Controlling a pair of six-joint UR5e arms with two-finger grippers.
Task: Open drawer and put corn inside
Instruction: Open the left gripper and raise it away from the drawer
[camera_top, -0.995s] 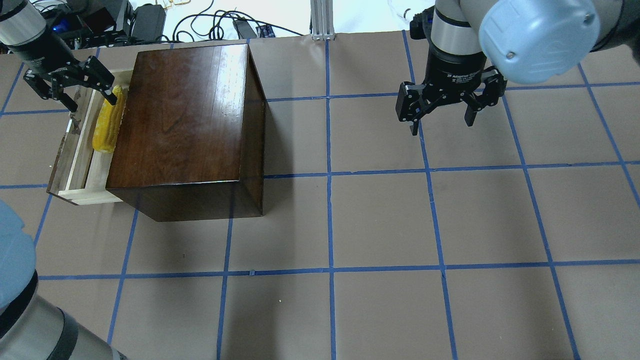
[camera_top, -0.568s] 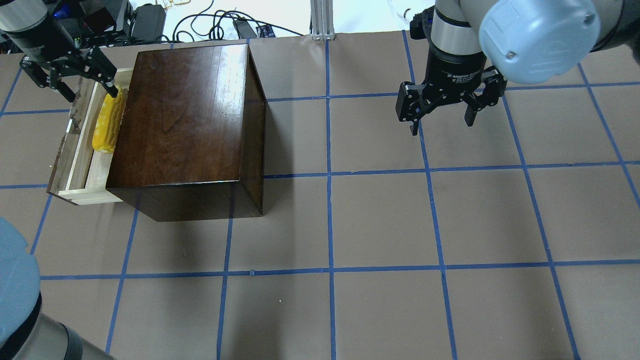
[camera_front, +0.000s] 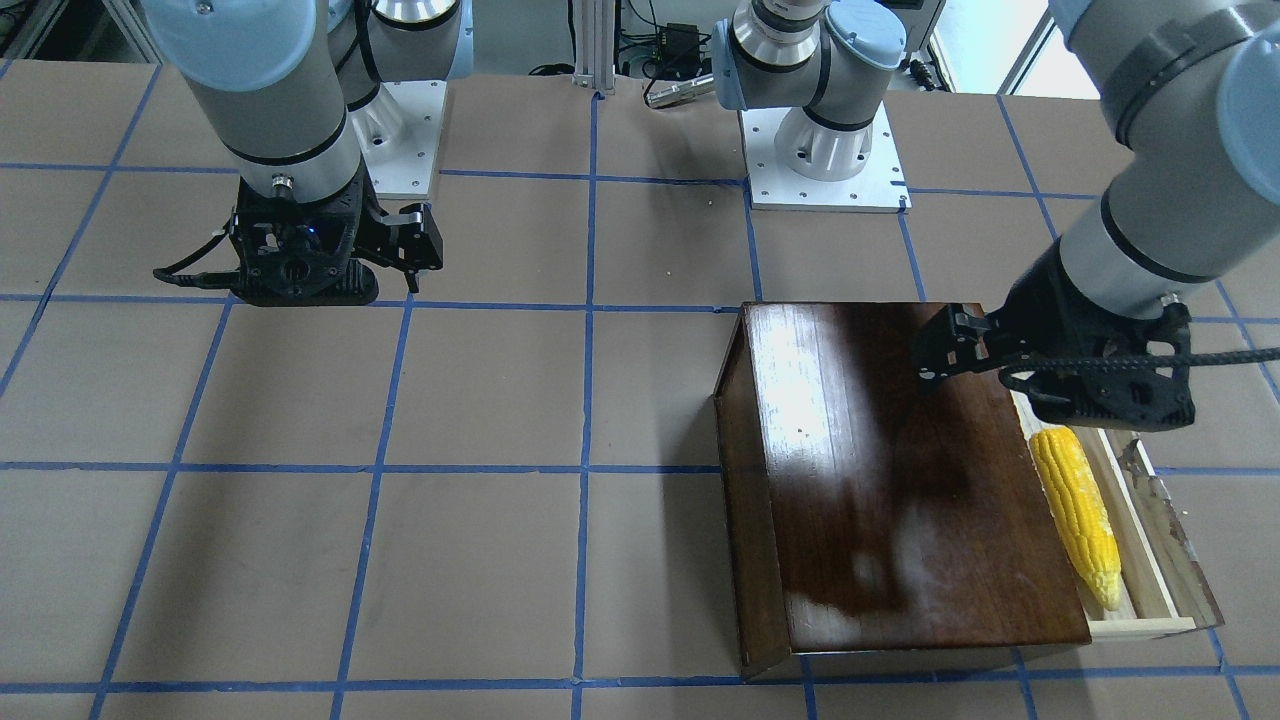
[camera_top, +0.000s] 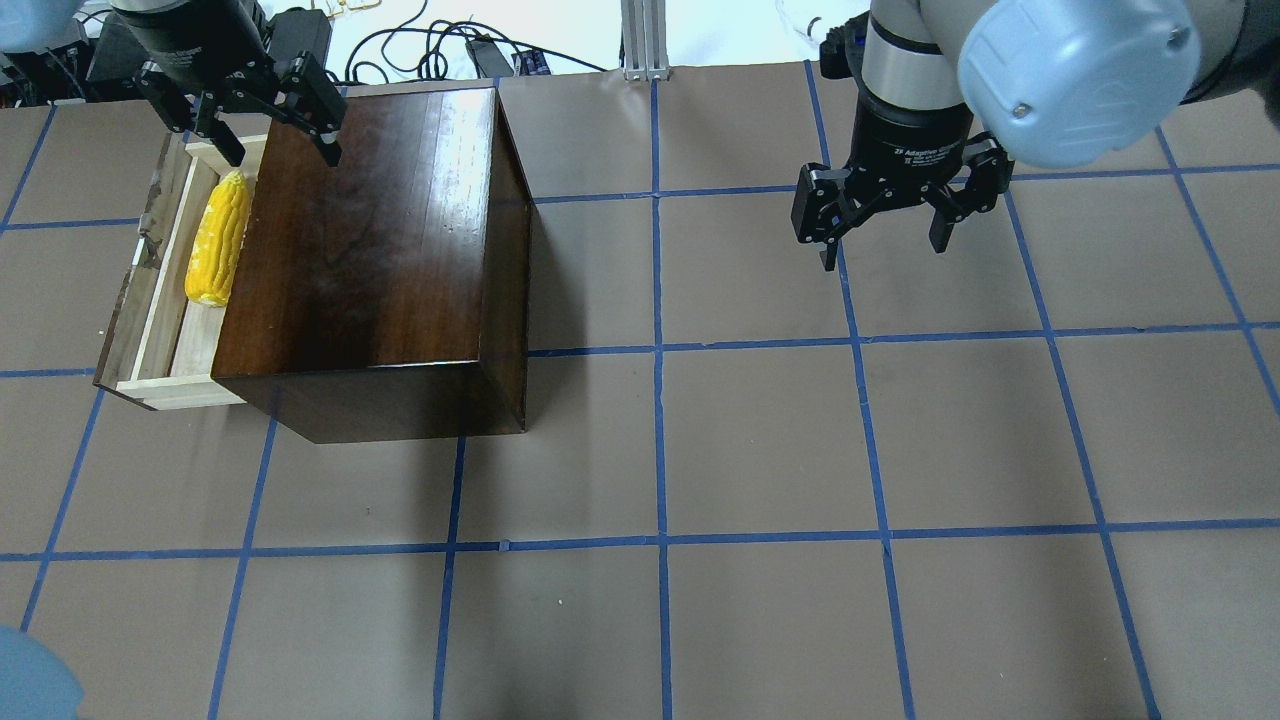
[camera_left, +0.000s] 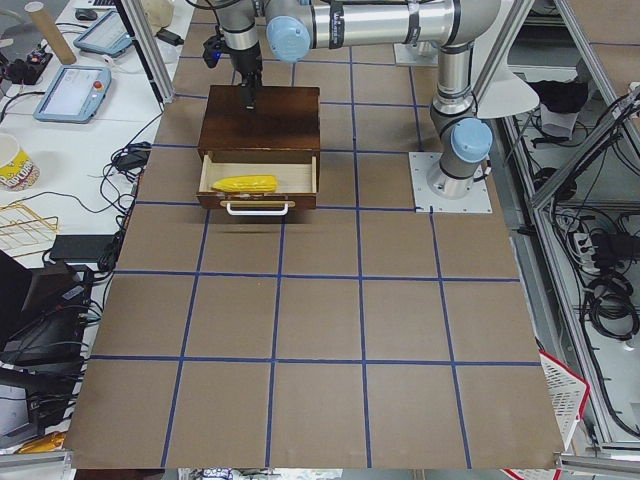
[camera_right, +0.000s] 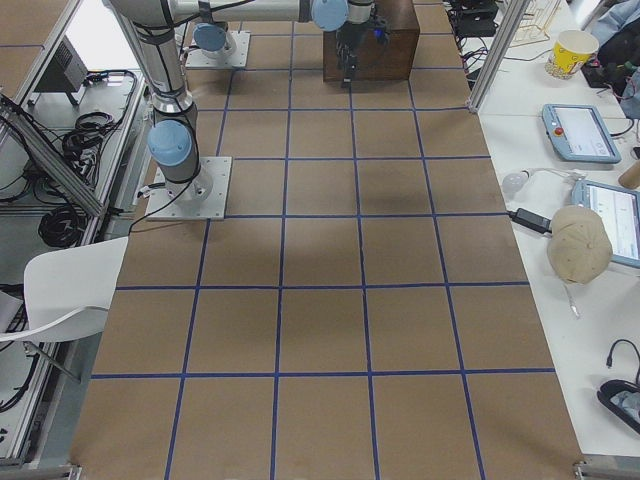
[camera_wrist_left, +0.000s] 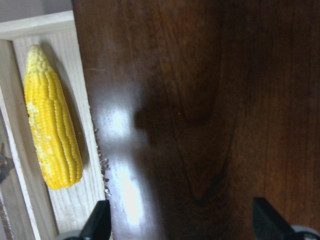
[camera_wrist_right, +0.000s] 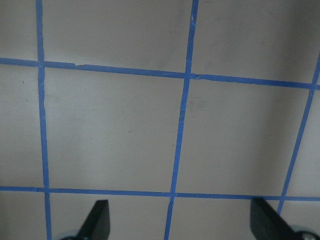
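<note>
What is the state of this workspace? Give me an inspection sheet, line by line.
Surface: brown table with a blue tape grid, bare where visible.
Job's things: drawer pulled out of the dark box; corn lies lengthwise inside it.
Clutter: nothing seen on the table.
Grippers: left gripper open and empty, above the box's top near the drawer side; right gripper open and empty, above bare table.
Cables: black cable runs along the left wrist; loose cables lie beyond the table's far edge.
Surroundings: side bench with a tablet, paper cup and cap; white chair.
</note>
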